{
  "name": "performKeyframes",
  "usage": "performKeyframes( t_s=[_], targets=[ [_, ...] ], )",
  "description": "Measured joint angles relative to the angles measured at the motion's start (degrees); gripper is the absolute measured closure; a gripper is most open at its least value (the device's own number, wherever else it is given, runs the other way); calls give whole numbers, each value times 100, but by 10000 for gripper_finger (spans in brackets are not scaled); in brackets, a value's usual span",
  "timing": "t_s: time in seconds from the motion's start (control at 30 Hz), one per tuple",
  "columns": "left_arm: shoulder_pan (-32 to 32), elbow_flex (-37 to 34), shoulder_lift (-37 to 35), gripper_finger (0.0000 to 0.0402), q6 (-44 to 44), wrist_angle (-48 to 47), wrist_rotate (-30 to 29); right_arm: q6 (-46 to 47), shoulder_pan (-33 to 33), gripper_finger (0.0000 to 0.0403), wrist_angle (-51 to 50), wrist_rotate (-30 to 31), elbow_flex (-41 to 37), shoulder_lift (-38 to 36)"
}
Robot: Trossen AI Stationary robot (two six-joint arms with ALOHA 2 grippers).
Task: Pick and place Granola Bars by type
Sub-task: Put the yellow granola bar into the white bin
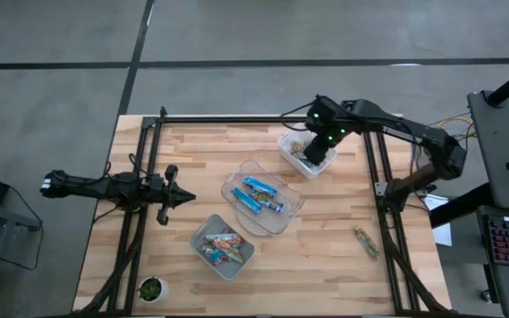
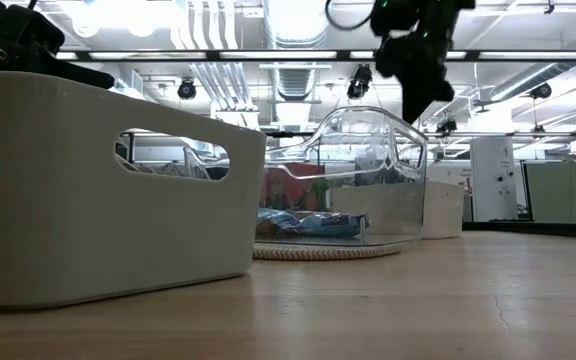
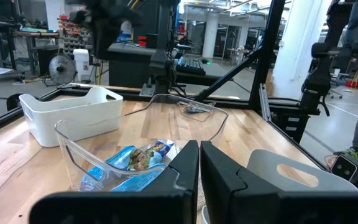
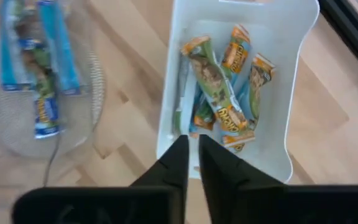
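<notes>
The greenish-brown granola bars [image 4: 219, 93] lie in the white bin [image 1: 307, 157] near the table's far edge. My right gripper [image 1: 319, 146] hovers above that bin, pointing down, shut and holding nothing; its fingers [image 4: 191, 146] show over the bin's near wall. Blue bars [image 1: 259, 196] lie in the clear bin [image 1: 263, 199] at the table's middle. Red and pink bars [image 1: 222, 247] fill the grey bin [image 1: 224, 249]. One greenish-brown bar [image 1: 366, 241] lies alone on the table's right side. My left gripper [image 1: 179, 199] waits shut at the left, level with the clear bin [image 3: 142, 155].
A small potted plant [image 1: 151, 289] stands at the table's near left corner. Black frame rails [image 1: 383, 190] run along the left and right sides. In the low view the grey bin [image 2: 108, 190] is nearest, and the clear bin [image 2: 348, 180] stands behind it on a round mat.
</notes>
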Motion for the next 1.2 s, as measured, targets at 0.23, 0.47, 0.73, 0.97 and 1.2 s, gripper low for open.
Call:
performKeyframes(
  t_s=[0.23, 0.47, 0.73, 0.97, 1.2],
  targets=[
    [0, 0, 1, 401, 0, 0, -1, 0, 512, 394, -13, -3, -256, -797],
    [0, -1, 2, 401, 0, 0, 1, 310, 915, 394, -328, -1, -340, -1282],
    [-1, -1, 2, 401, 0, 0, -1, 779, 1294, 394, -600, 0, -342, -1494],
    [0, -2, 0, 401, 0, 0, 1, 1076, 1857, 394, -684, -2, -341, -1594],
    [0, 0, 0, 401, 0, 0, 1, 1476, 2370, 394, -684, 0, -342, -1734]
  ],
)
